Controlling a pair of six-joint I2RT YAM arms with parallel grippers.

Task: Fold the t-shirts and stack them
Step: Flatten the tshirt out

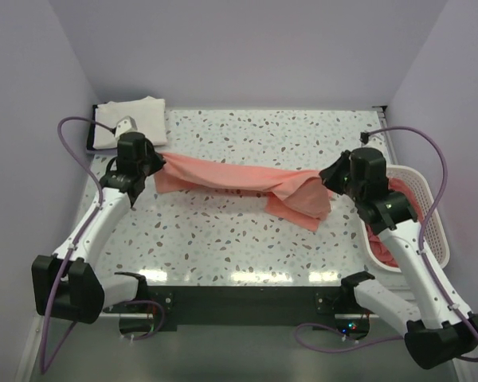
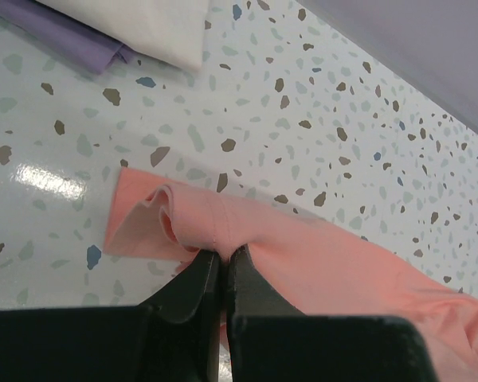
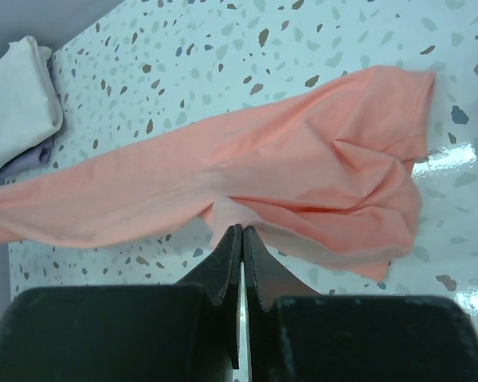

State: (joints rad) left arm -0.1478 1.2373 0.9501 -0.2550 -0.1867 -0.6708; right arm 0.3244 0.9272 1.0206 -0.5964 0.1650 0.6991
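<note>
1. Salmon-pink t-shirt [image 1: 239, 177] [image 2: 319, 255] [image 3: 263, 159]: 1 item, drawn out in a long, rumpled band across the middle of the speckled table [image 1: 247, 239], held at both ends. Its right portion doubles over into a hanging flap with a pale underside. Neckline and sleeves cannot be made out in the bunched cloth.

2. Left gripper [image 1: 153, 165] [image 2: 223, 259]: fingers pressed together with a gathered fold of the salmon-pink t-shirt's left end pinched at the tips. The overhead view shows the tips at the cloth, beyond the wrist housing.

3. Right gripper [image 1: 328, 177] [image 3: 240, 232]: fingers closed to a hairline gap, meeting the near edge of the salmon-pink t-shirt where the cloth bunches. How deep the bite goes is hidden by the fingers.

4. Cream-white t-shirt [image 1: 131, 121] [image 2: 151, 24] [image 3: 16, 103]: 1 item, folded, at the far-left corner of the table, close beside the left gripper. Both wrist views cut it off at the frame edge.

5. Lavender layer [image 2: 72, 36] [image 3: 33, 155]: protrudes from beneath the cream-white t-shirt; too little shows to identify it.

6. White lattice basket [image 1: 428, 213]: at the right table edge, largely covered by the right arm.

7. Dark pink-red t-shirts [image 1: 380, 239]: heaped in the white lattice basket; count cannot be told.
</note>
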